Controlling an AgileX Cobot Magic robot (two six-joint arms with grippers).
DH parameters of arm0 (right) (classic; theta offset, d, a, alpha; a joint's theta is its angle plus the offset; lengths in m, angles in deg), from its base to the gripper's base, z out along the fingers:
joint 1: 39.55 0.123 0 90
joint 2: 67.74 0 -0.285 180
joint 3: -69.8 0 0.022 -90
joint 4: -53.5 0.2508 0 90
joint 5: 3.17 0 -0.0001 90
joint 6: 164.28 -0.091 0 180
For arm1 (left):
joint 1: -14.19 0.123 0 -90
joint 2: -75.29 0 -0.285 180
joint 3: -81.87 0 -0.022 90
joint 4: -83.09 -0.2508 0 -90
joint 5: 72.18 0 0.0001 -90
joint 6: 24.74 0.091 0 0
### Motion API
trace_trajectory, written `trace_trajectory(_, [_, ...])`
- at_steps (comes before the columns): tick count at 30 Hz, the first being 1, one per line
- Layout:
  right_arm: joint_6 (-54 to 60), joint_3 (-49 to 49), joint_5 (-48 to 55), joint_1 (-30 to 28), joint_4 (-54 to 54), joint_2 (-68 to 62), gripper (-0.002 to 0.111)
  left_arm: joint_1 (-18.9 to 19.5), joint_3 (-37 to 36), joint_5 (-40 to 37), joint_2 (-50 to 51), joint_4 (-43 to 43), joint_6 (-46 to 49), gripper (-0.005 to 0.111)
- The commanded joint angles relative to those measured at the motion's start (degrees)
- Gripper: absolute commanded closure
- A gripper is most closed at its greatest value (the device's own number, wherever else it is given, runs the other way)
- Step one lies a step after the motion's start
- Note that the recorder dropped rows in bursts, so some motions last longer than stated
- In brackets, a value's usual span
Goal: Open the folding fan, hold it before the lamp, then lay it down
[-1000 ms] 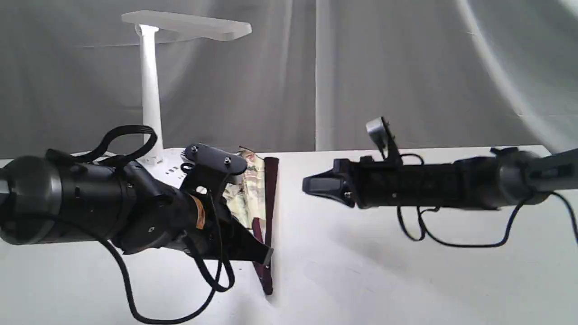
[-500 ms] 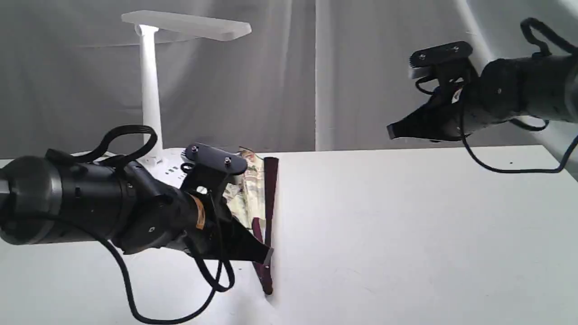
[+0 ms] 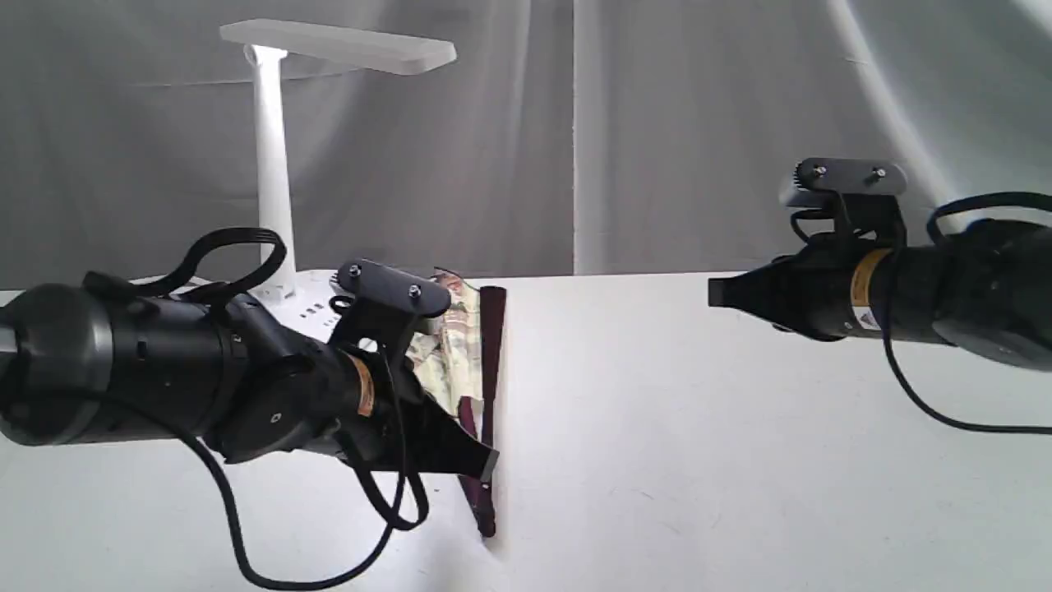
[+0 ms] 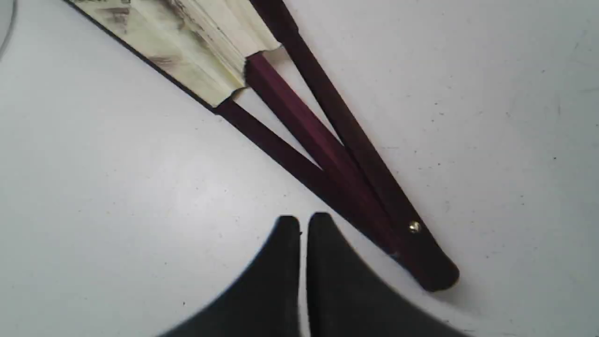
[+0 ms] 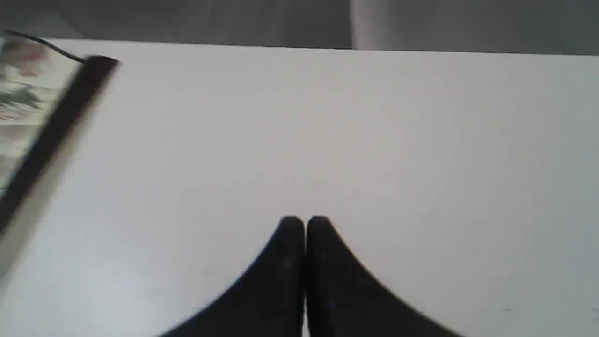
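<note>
**Exterior view:** folding fan (image 3: 491, 345) partly spread, flat on white table (image 3: 699, 460), just beside lamp (image 3: 274, 164) base. Left gripper (image 3: 491, 465) pressed together, empty, near the fan's pivot end. Right gripper (image 3: 713, 292) aloft, well apart; broad bare tabletop between. Grey curtain (image 3: 740, 123) behind.

**Left wrist view:** tips just beside the ribs, seemingly not touching.

**Right wrist view:** jaws together, empty; fan blurred.

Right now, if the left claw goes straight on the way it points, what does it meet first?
Most likely the folding fan: the shut left claw points at its maroon ribs close to the pivot, though depth is unclear.
</note>
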Motion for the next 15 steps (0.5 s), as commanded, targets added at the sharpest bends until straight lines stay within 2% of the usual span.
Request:
trace_trajectory(1, [21.3, 5.2, -10.3, -1.1, 21.8, 0.7, 0.108, -0.1, -0.2, 0.5, -0.5, 0.5, -0.2, 0.107])
trace_trajectory(3, [35.5, 10.0, -18.2, -1.0, 39.0, 0.7, 0.108, -0.1, -0.2, 0.5, -0.5, 0.5, -0.2, 0.107])
trace_trajectory(4, [39.5, 12.0, -21.5, -0.9, 45.8, 0.7, 0.108, -0.1, -0.2, 0.5, -0.5, 0.5, -0.2, 0.107])
trace_trajectory(6, [42.0, 14.7, -25.6, -1.0, 52.4, 0.7, 0.108, -0.1, -0.2, 0.7, -0.5, 0.0, -0.2, 0.107])
trace_trajectory(9, [43.2, 17.3, -27.7, -1.1, 55.4, 1.0, 0.108, -0.1, -0.2, 1.4, -0.5, 0.0, -0.2, 0.107])
trace_trajectory(13, [49.5, 22.1, -38.8, -1.0, 45.6, 1.0, 0.108, -0.1, -0.2, 1.5, -0.5, 0.0, -0.2, 0.107])
trace_trajectory(15, [48.4, 25.1, -42.9, -1.0, 45.9, 1.0, 0.108, -0.1, -0.2, 1.5, -0.5, 0.0, -0.2, 0.107])
